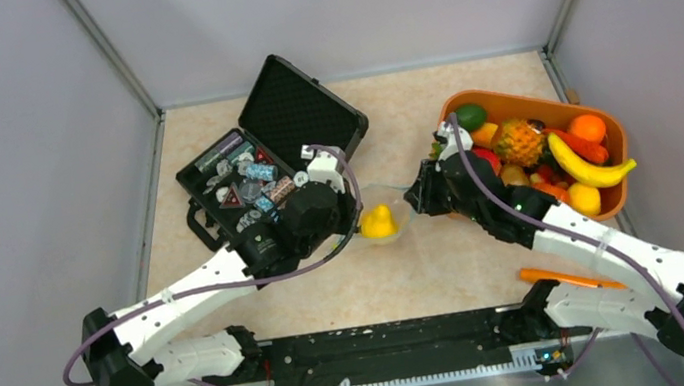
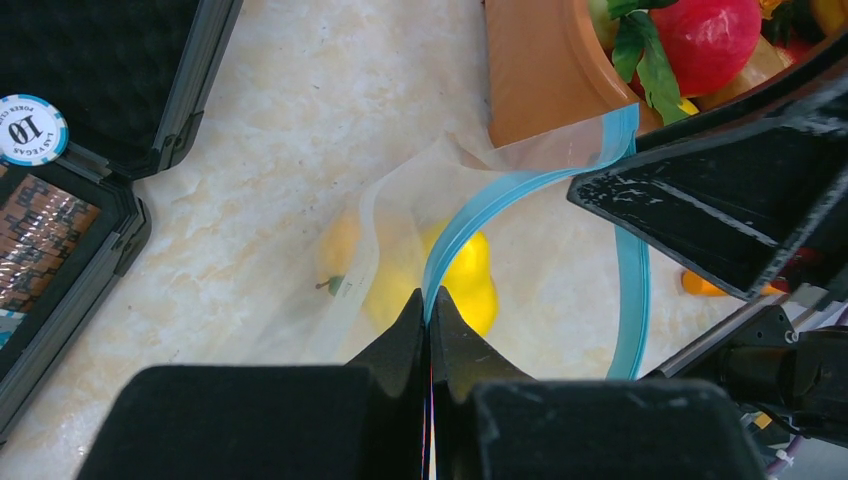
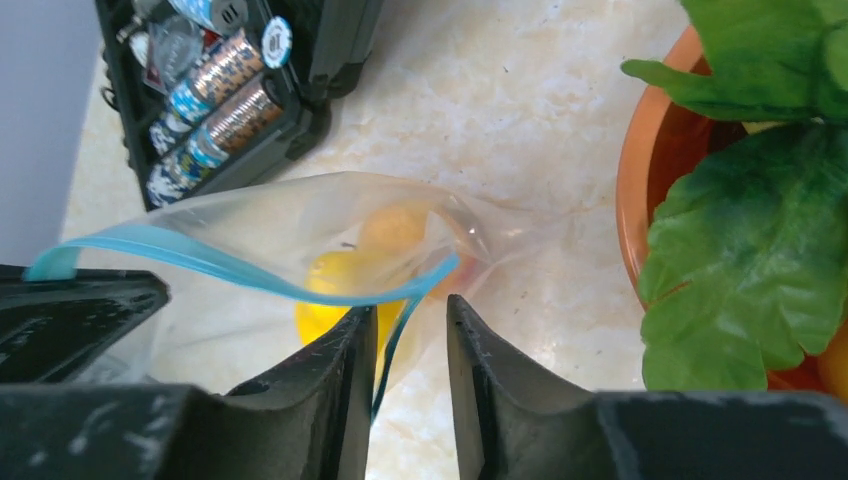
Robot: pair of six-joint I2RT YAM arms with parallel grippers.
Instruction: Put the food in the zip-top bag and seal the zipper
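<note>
The clear zip-top bag lies between both arms with its mouth held open. Yellow toy food sits inside it, seen through the plastic. My left gripper is shut on one lip of the teal zipper. My right gripper is open, its jaws on either side of the zipper's other lip, with a gap left on the right side. More food, such as a banana and a pineapple, fills the orange basket.
An open black case of chips and small wrapped items stands left of the bag. The orange basket's wall is to the right of the bag's mouth. An orange stick lies by the right arm's base. Grey walls enclose the table.
</note>
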